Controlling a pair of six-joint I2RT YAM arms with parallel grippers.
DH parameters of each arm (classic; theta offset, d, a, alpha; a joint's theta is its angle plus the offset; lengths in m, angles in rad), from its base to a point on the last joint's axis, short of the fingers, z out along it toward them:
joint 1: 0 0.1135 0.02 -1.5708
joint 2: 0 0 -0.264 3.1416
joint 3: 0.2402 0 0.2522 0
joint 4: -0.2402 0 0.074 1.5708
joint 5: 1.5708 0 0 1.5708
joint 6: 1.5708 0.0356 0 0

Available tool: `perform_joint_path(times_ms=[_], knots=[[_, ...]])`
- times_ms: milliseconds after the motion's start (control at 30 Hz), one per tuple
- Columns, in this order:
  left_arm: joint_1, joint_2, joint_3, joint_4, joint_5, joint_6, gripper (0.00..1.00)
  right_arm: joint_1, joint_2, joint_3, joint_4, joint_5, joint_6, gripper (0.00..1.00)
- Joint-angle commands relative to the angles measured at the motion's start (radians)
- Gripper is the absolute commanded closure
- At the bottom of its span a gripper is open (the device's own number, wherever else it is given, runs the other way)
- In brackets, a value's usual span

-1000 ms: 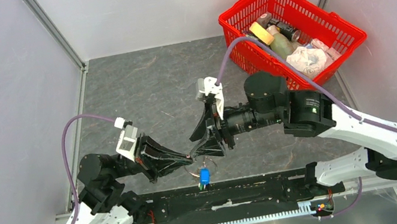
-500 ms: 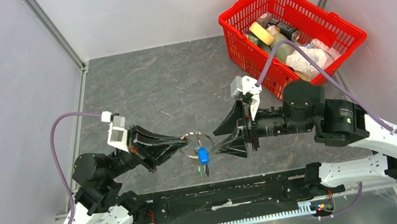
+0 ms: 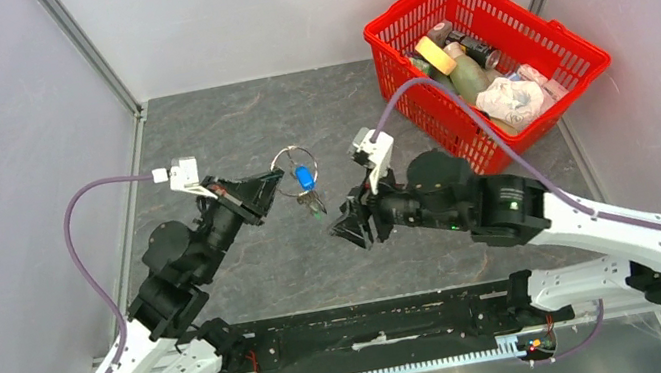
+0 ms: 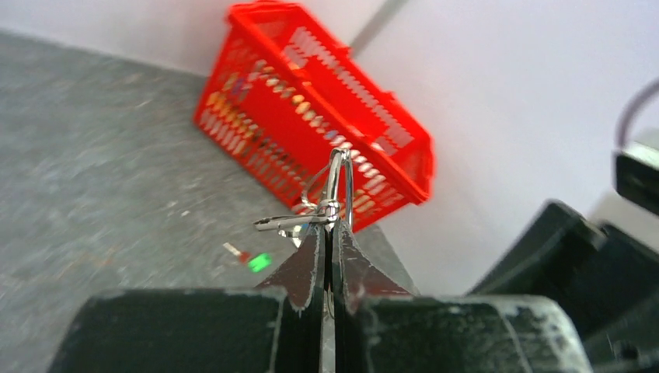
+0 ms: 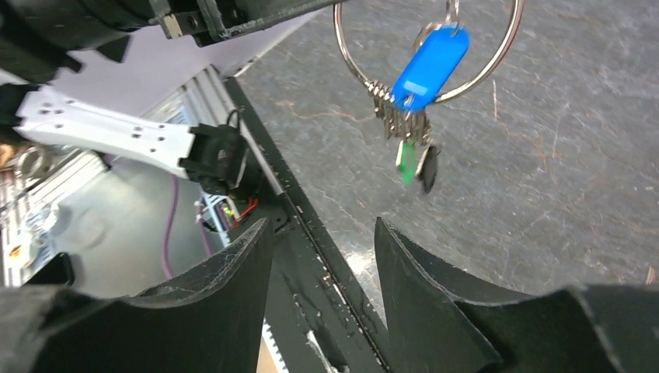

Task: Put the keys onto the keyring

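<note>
My left gripper [image 3: 277, 181] is shut on the silver keyring [image 3: 290, 161] and holds it up in the air over the grey floor. The keys [image 3: 308, 188] hang from the ring: a blue head, a green one and a dark one. In the left wrist view the ring [image 4: 339, 186] stands edge-on right above my closed fingertips [image 4: 311, 252]. In the right wrist view the ring [image 5: 497, 58] and the blue key [image 5: 429, 68] hang above my open fingers [image 5: 241, 264]. My right gripper [image 3: 346, 228] is open and empty, a little to the right of and below the keys.
A red basket [image 3: 576, 44] with bottles and packets stands at the back right, also in the left wrist view [image 4: 311, 132]. The black rail [image 3: 380, 325] between the arm bases runs along the near edge. Grey walls enclose the left, back and right sides.
My left gripper has carried the keyring with the keys away from the rail towards the back. My right gripper let go, drew back to the right, then came in near the keys.
</note>
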Motion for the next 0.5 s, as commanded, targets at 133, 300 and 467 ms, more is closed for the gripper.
perform_joint_path(times_ms=[133,300,467], knots=[[0.002,0.051,0.081,-0.220,-0.362,-0.241,0.98,0.001,0.106,-0.017,0.123,0.204,0.055,0.42],[0.002,0.076,0.085,-0.268,-0.380,-0.356,0.98,0.001,0.161,-0.034,0.192,0.269,0.061,0.42],[0.002,0.085,0.090,-0.281,-0.377,-0.405,0.98,0.000,0.194,-0.037,0.242,0.295,0.047,0.42]])
